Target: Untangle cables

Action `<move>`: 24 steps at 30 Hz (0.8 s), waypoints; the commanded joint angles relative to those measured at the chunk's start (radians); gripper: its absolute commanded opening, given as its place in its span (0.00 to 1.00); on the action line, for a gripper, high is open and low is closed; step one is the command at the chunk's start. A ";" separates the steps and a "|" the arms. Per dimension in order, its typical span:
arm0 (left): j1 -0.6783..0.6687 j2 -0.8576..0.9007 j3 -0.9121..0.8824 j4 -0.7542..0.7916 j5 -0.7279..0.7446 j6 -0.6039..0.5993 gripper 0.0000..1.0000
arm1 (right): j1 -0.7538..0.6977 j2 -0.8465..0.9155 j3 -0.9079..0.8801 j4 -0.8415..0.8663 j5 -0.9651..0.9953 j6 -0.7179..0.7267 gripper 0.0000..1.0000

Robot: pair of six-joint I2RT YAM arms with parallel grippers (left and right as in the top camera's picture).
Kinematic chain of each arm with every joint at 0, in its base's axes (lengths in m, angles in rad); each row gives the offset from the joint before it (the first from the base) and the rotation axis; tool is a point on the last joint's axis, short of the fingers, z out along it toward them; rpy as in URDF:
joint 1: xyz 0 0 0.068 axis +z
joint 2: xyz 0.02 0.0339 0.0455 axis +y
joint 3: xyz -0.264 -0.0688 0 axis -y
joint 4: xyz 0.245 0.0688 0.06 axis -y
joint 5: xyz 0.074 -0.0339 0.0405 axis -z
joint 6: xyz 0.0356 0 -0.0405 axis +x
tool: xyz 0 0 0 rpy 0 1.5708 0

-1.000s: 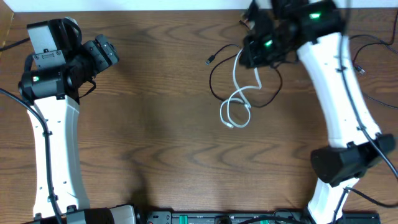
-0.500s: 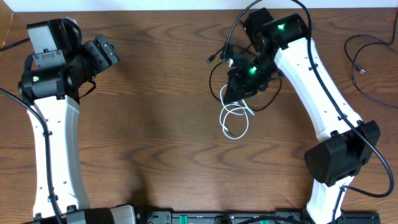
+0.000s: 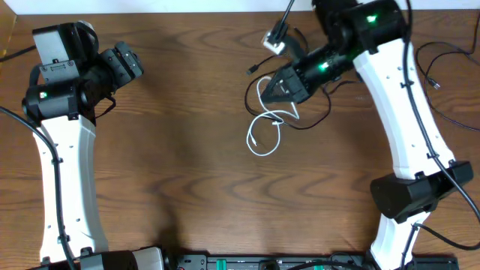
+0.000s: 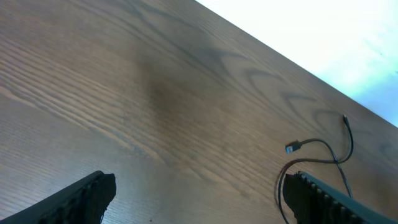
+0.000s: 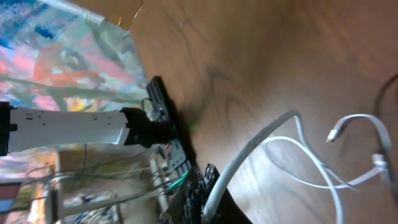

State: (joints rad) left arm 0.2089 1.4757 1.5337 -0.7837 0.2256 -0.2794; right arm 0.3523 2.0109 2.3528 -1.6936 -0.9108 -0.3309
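Clamping the one white cable [image 5: 249, 152], right gripper [image 3: 276, 90]; black cables [image 4: 292, 147] tangled, count unclear; left gripper [image 4: 199, 199] agape.

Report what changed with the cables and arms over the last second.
The right pincer, shut on the white cable, swung toward the robot and then across toward the left side. It dragged the cable's loops leftward with it. The left pincer stayed open and in the same spot, and the black cable kept its plug end where it was.
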 commanded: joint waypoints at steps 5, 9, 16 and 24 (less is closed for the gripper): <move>0.004 0.008 0.002 -0.001 -0.014 0.017 0.92 | -0.024 -0.036 0.081 0.013 0.067 -0.010 0.01; 0.004 0.007 0.002 -0.027 0.001 0.016 0.92 | -0.026 -0.036 0.081 0.006 0.109 -0.010 0.01; 0.004 0.005 0.002 -0.008 0.003 0.014 0.92 | -0.065 -0.036 0.081 -0.004 0.120 -0.010 0.01; -0.100 0.115 -0.034 -0.027 0.273 0.057 0.71 | -0.104 -0.036 0.081 -0.004 0.120 -0.010 0.01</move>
State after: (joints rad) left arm 0.1684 1.5143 1.5291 -0.8024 0.3607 -0.2527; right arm 0.2489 1.9980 2.4145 -1.6943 -0.7845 -0.3328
